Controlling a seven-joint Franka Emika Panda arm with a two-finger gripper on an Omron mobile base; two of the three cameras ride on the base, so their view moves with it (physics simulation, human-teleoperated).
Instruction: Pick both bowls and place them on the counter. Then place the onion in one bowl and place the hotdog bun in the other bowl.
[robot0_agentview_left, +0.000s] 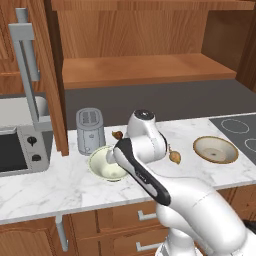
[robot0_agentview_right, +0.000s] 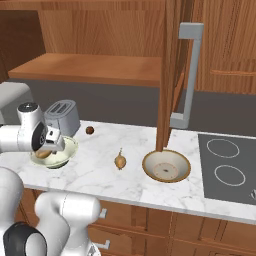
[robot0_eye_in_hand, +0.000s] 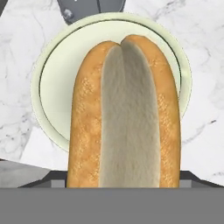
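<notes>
No legible writing, brand or label on any item. White marble counter (robot0_agentview_left: 60, 185) with grey veins, wooden drawers below, open wooden cabinet and shelf above, dark backsplash. Grey toaster (robot0_agentview_left: 90, 131) at back of counter, microwave (robot0_agentview_left: 20, 150) at far left in left base view, black cooktop (robot0_agentview_right: 227, 167) at the other end.

Gripper (robot0_agentview_right: 46, 150) over the cream-white bowl (robot0_agentview_right: 67, 156), which sits on counter just in front of toaster. Hotdog bun (robot0_eye_in_hand: 124, 118) seen in hand view directly above bowl interior, split side facing camera; fingers seen at both sides of bun, clamped on it.

Tan-brown bowl (robot0_agentview_right: 166, 165) on counter near cooktop. Onion (robot0_agentview_right: 120, 160) on bare marble between the two bowls, touching neither. Small dark reddish-brown lump (robot0_agentview_right: 89, 130) beside toaster.
</notes>
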